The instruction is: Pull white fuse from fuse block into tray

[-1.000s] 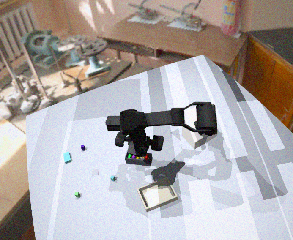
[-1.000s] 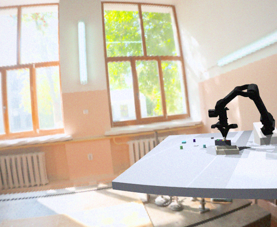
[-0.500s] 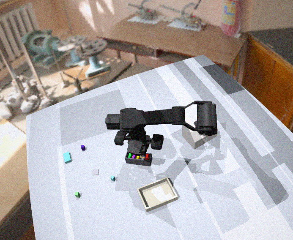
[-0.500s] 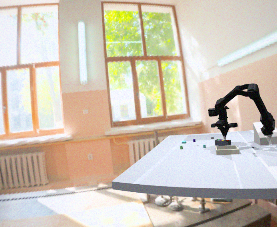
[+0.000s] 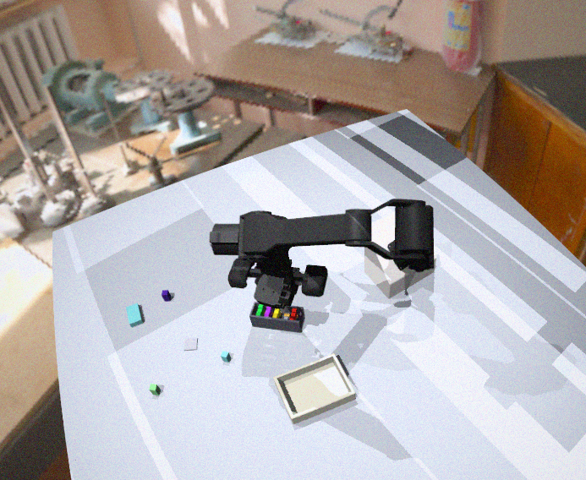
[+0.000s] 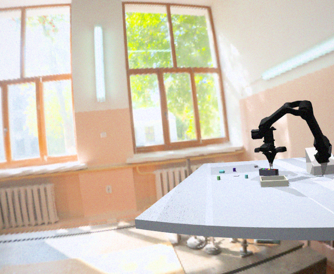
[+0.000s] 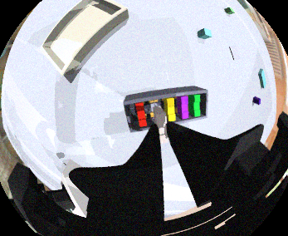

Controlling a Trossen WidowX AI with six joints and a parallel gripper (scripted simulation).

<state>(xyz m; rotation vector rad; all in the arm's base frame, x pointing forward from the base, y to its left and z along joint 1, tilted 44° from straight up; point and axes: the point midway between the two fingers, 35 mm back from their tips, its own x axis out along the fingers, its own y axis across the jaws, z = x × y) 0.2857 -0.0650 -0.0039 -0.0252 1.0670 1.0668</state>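
Note:
My gripper (image 6: pixel 271 163) (image 7: pixel 161 127) is shut on the white fuse (image 7: pixel 158 117), which looks grey in shadow. The fuse hangs below the fingertips, just over the dark fuse block (image 5: pixel 276 323) (image 6: pixel 268 173) (image 7: pixel 165 92). Orange contacts show in its empty slot, between the red fuse (image 5: pixel 293 313) (image 7: pixel 141 114) and the yellow fuse (image 5: pixel 276 313) (image 7: pixel 170 110). How far the fuse's lower end clears the block is hard to tell. The cream tray (image 5: pixel 324 410) (image 6: pixel 274 184) stands apart from the block and is empty. My gripper body hides the held fuse in the top view.
A purple fuse (image 5: pixel 267 311) (image 7: pixel 183 107) and a green fuse (image 5: pixel 259 310) (image 7: pixel 197 105) stand in the block beyond the yellow one. Small loose pieces lie off to the side: a cyan block (image 5: pixel 134 314), a cyan cube (image 5: pixel 225 357), a green one (image 5: pixel 154 389) and a purple one (image 5: pixel 165 295).

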